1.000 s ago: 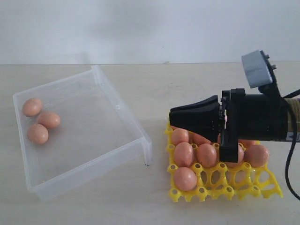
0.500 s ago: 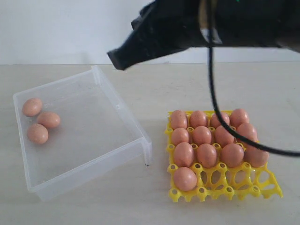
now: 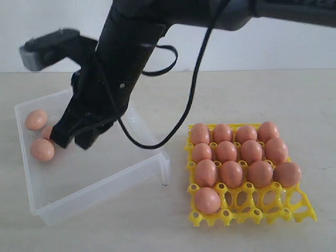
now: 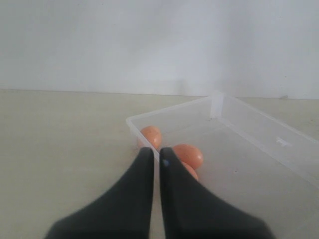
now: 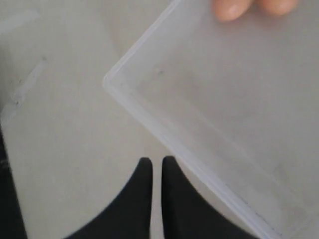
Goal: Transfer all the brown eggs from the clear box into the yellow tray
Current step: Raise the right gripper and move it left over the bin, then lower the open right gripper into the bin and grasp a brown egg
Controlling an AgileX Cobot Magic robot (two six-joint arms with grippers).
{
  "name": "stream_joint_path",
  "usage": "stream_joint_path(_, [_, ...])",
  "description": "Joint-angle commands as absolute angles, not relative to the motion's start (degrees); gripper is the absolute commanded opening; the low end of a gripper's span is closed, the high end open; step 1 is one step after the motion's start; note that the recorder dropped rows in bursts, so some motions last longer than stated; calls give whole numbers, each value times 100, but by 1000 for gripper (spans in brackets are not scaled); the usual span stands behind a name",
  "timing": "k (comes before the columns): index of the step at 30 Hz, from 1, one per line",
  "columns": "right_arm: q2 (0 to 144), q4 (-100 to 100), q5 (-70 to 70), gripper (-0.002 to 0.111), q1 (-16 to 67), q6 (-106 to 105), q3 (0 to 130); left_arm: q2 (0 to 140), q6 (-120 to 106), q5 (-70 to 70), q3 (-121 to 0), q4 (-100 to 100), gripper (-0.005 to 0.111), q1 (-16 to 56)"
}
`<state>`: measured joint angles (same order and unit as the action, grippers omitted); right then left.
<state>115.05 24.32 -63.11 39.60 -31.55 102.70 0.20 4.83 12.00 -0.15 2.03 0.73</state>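
The clear box [image 3: 100, 173] on the left holds three brown eggs; two show plainly [image 3: 35, 119] [image 3: 42, 149] and the third [image 3: 47, 131] is half hidden behind my right gripper [image 3: 73, 140]. That gripper reaches across from the right, points down over the box beside the eggs, and is shut and empty. In the right wrist view the gripper [image 5: 153, 162] hangs just outside the box's corner [image 5: 107, 82], with two eggs [image 5: 229, 9] at the frame's edge. The yellow tray [image 3: 265, 203] holds several eggs [image 3: 227, 152]. My left gripper [image 4: 156, 152] is shut, with the box [image 4: 279, 137] and eggs [image 4: 189, 155] ahead.
The right arm's black cable [image 3: 173, 126] loops down over the box's near-right wall. The tray's front row has open cells [image 3: 247, 199]. A white wall [image 3: 262, 47] backs the pale table [image 3: 173, 231].
The right arm has swung from over the yellow tray, up and leftward, and come down over the clear box beside the eggs. Its jaws stayed shut. No egg has moved.
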Motion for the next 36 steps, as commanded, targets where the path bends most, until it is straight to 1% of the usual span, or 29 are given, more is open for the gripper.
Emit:
stream_joint_path(1, [12043,2473,-6996,0,3942,-3446,10742,0,493,1200,0,211,4,62])
stream_joint_path(4, [12254,2473,-6996,0,3942,-3446,10944,0,493,1186,0,211,4,62])
stream_joint_path(6, [12324,2496,-6546,0,3942,-3416,11100,0,493,1186,0,211,4,62])
stream_joint_path(10, [12571,2522,-5500,0,3942,-2664,11535,0,493,1186,0,211,4,62])
stream_joint_path(17, [13530,2498,-5576,0,3930,-2247,12579,0,493,1186,0,211,4,62])
stream_joint_path(19, [13651,2512,-5127,0,3930,-2222,12692,0,493,1197,0,211,4,62])
stream_joint_path(26, [13909,2635,-2736,0,3930,-2177,12679,0,493,1197,0,211,4,62])
stream_joint_path(29, [14135,2728,-2426,0,3930,-2177,12679,0,493,1186,0,211,4,62])
stream_joint_path(30, [14242,2751,-2516,1,3930,-2157,12707,0,493,1186,0,211,4,62])
stream_joint_path(33, [14488,3115,-2870,9,3850,-1999,12936,0,493,1186,0,211,4,62])
stream_joint_path(36, [14729,3109,-2777,15,3850,-1999,13312,0,493,1186,0,211,4,62])
